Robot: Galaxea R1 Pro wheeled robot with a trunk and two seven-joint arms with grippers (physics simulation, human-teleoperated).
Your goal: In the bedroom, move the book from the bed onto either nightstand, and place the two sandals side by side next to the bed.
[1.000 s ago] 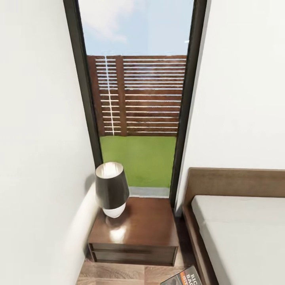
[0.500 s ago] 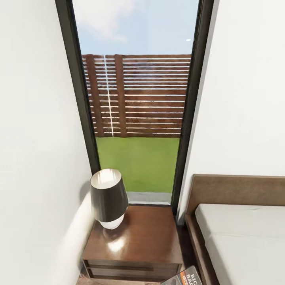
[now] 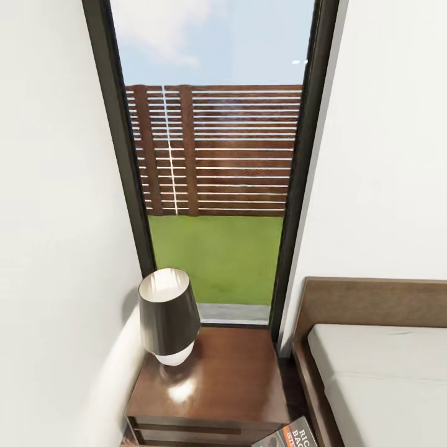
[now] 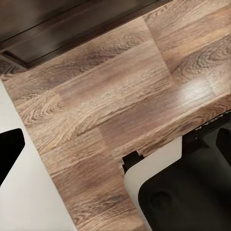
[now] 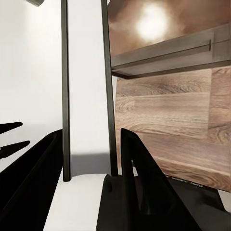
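At the bottom edge of the head view, a corner of the book (image 3: 292,436) shows its dark cover and white lettering. It hangs above the floor between the nightstand (image 3: 230,385) and the bed (image 3: 366,298). In the right wrist view my right gripper (image 5: 91,134) is shut on the book (image 5: 86,96), seen edge-on between the two black fingers. The glossy nightstand (image 5: 163,53) and its drawer front lie just beyond. The left wrist view looks down at plank floor (image 4: 115,101), with one dark tip at the picture's edge. The sandals are out of view.
A dark-shaded lamp (image 3: 166,313) with a white base stands on the nightstand's left part. A white wall runs close along the left. A tall black-framed window (image 3: 214,186) rises behind the nightstand. My own black-and-white base (image 4: 183,192) sits over the floor.
The head camera has moved closer, so the nightstand and lamp sit lower and larger in the picture. The book stays at the bottom edge.
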